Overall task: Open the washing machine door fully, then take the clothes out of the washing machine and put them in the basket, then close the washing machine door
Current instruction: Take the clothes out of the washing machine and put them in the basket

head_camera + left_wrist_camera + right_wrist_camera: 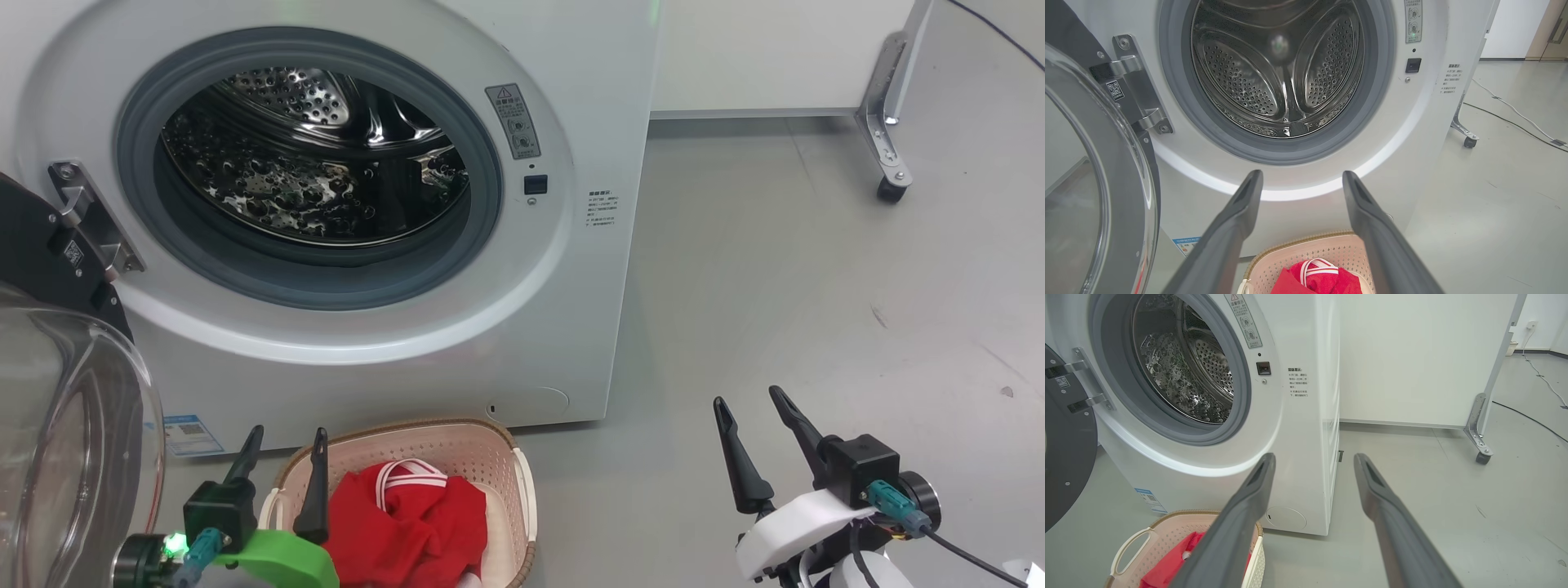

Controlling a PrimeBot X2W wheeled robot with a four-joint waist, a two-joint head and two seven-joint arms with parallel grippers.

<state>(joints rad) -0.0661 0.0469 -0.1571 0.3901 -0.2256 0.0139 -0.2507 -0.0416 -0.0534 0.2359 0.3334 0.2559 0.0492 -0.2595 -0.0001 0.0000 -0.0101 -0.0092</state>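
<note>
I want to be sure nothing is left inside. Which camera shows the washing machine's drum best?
The left wrist view: it looks straight into the drum, showing back wall and paddles, nothing lying inside. The head view sees the drum from above, at an angle; the right wrist view sees it obliquely from the side.

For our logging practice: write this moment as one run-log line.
round black-rimmed glass door: open | perforated steel drum: empty | red fabric clothes: in cream plastic basket | left fingers: open | right fingers: open

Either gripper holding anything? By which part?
Nothing held. Left gripper and right gripper are both open and empty; the bright red clothes lie in the cream perforated plastic basket.
</note>
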